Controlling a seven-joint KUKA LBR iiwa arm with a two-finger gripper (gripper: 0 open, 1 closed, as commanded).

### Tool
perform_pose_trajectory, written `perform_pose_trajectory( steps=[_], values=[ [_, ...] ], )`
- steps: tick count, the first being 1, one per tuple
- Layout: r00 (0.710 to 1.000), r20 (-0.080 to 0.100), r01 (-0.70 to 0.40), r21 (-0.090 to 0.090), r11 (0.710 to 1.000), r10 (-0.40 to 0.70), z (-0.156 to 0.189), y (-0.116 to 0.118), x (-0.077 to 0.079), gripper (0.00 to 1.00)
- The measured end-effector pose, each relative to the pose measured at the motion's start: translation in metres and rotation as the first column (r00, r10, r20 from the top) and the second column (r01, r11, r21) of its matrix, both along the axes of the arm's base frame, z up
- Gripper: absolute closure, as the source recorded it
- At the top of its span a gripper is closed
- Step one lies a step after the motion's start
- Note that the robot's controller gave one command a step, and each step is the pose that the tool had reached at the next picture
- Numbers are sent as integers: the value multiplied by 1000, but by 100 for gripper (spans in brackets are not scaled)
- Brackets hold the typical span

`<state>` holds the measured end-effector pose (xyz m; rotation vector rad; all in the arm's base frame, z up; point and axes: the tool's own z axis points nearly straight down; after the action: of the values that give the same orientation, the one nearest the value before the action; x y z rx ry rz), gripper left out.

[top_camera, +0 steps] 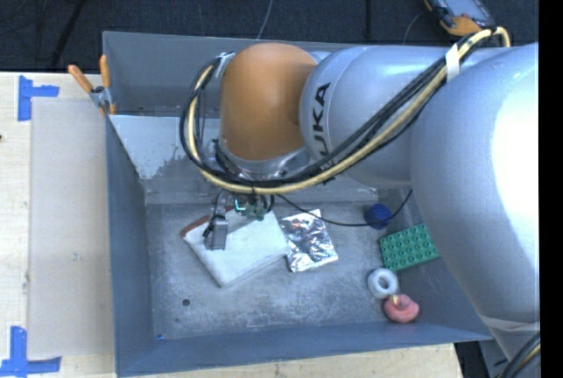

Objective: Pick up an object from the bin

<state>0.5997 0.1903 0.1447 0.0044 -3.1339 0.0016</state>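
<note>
My gripper (217, 231) hangs below the orange wrist cover, low over the left end of a white folded pad (242, 251) on the bin floor left of centre. It touches or nearly touches the pad's upper left corner. A thin reddish-brown edge (194, 230) shows just left of the gripper; what it belongs to is unclear. A crumpled piece of silver foil (308, 242) lies against the pad's right side.
To the right lie a small blue thing (378, 214), a green studded plate (408, 245), a white ring (383, 282) and a pink round piece (401, 308). The arm covers the bin's back and right side.
</note>
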Motion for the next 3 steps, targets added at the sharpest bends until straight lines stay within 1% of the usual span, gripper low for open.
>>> perform_pose_trajectory(
  steps=[1, 2, 3],
  values=[
    [987, 5, -158, 5, 987, 158, -74, -89, 17, 0],
    [872, 9, -490, 1, 872, 490, -44, -95, -14, 0],
    [755, 9, -656, 2, 755, 656, -45, -84, -9, 0]
  ],
)
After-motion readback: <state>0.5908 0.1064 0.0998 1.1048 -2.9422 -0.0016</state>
